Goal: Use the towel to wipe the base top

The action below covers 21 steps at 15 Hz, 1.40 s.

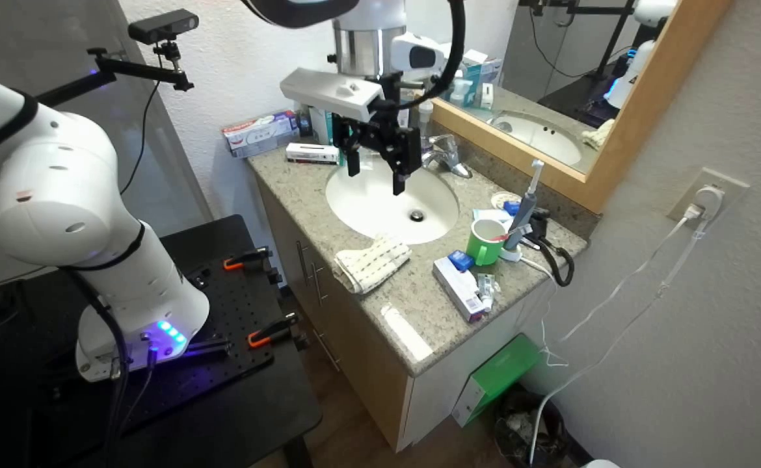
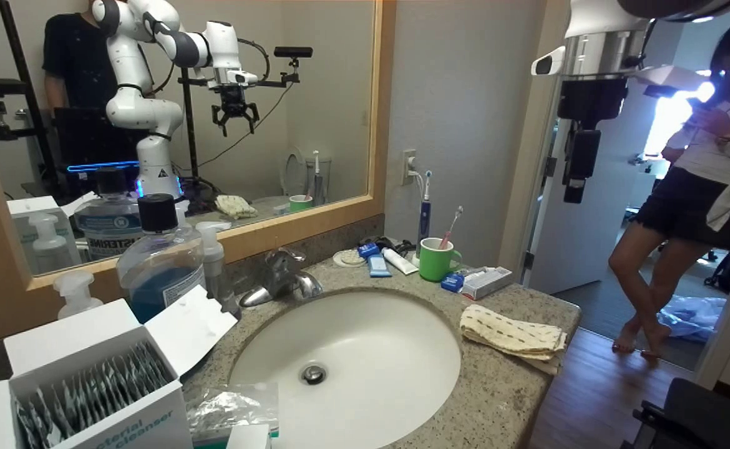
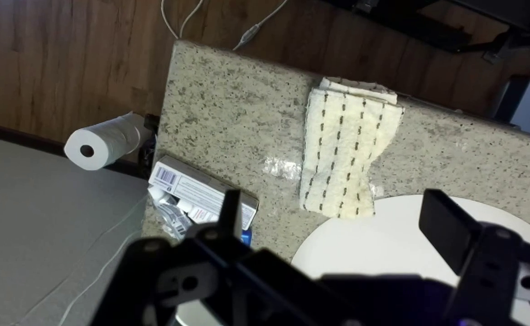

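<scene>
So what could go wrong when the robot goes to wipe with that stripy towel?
One end of the folded cream cloth towel with dark dashes lies at the edge of the beige speckled stone countertop, so it might slide off. Its other end is right by the white oval sink, so it could get dragged in. While wiping, the black pincer could bump the green mug and tip it, pink toothbrush and all.
</scene>
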Each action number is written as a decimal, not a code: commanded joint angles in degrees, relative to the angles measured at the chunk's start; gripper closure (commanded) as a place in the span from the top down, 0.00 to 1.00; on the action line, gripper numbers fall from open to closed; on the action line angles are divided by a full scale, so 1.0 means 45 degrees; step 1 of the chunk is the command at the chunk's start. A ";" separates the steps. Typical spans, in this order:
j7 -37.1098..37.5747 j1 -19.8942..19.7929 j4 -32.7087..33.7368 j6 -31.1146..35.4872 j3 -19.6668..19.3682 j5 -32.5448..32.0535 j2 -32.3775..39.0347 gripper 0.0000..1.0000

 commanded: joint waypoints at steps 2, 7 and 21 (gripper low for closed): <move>-0.0063 -0.0181 -0.0074 0.0372 0.0165 0.0089 0.0407 1.00; -0.0063 -0.0195 -0.0056 0.0371 0.0163 0.0088 0.0409 1.00; 0.0416 -0.0363 -0.1556 0.1765 0.0202 0.1060 0.2340 1.00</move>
